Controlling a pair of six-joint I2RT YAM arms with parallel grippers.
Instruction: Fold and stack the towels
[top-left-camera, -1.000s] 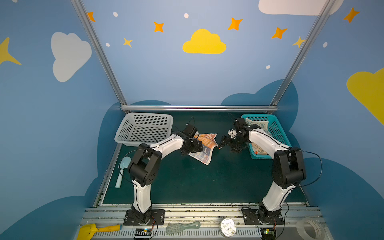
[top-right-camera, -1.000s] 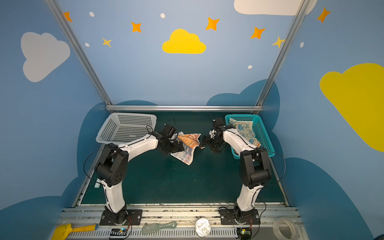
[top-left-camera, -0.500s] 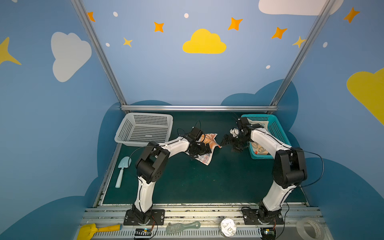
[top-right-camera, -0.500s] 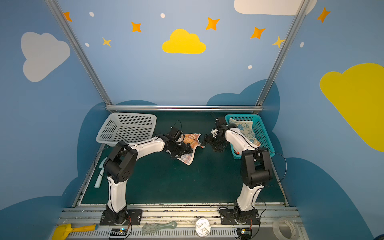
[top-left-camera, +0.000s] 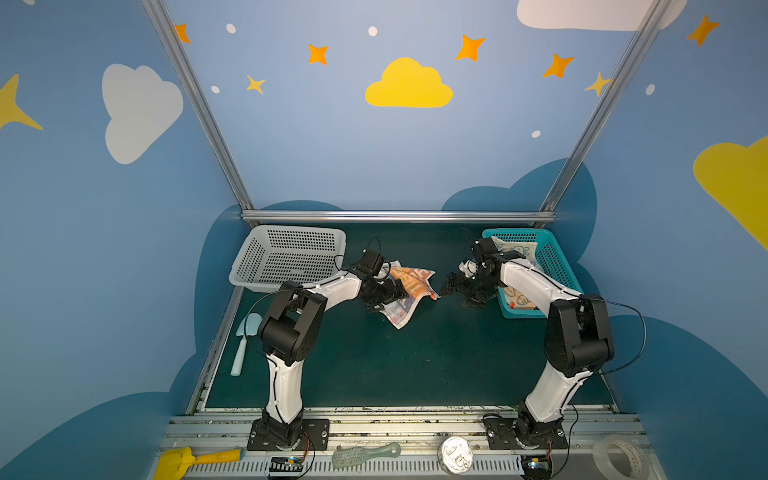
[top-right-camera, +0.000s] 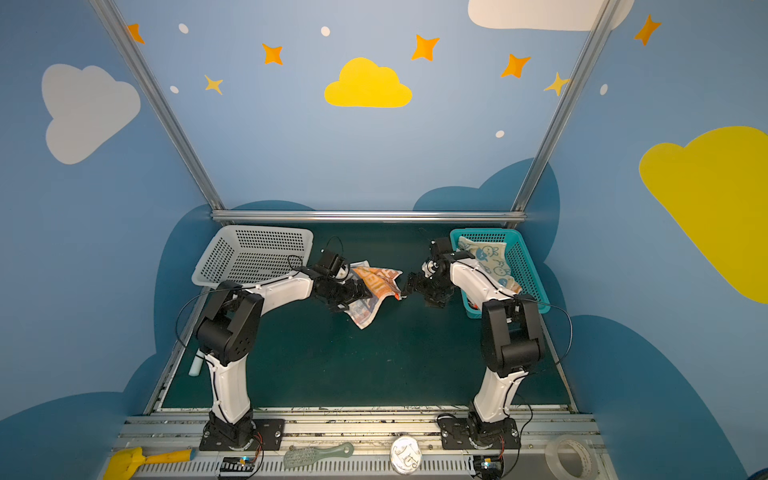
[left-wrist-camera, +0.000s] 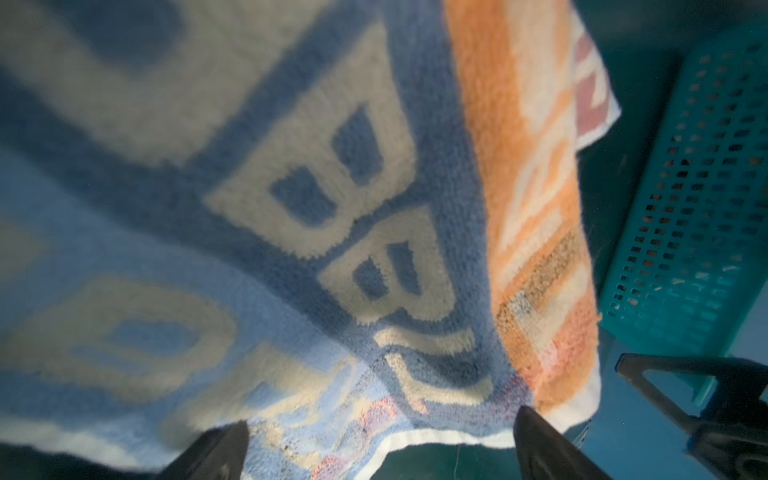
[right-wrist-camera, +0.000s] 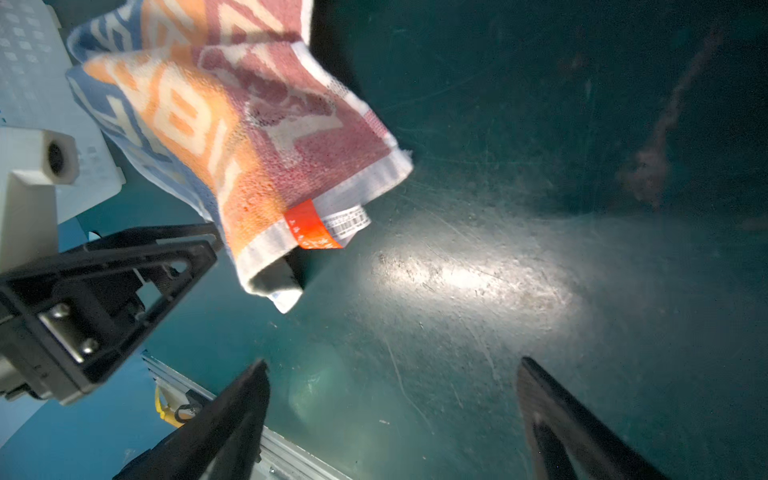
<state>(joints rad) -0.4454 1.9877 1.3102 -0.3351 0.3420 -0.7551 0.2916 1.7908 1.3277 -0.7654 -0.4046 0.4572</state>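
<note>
Since half a second ago, the left arm (top-left-camera: 328, 291) has drawn its elbow back toward the white basket (top-left-camera: 286, 257). Left pincer (left-wrist-camera: 380, 428): jaws wide, with the striped towel (top-left-camera: 409, 291) bunched against them and partly raised off the bench (top-left-camera: 415, 361); whether a finger lies under the cloth cannot be told. Right pincer (right-wrist-camera: 392, 363): jaws wide, over bare bench, just beside the towel corner bearing the orange tag (right-wrist-camera: 309, 226). Both arms reach forward and low, with forearms angled inward. The right arm (top-left-camera: 536, 286) hides part of the teal basket (top-left-camera: 557, 266) and of the rabbit-print towels (top-right-camera: 484, 253) inside it. The left wrist view is blurred.
</note>
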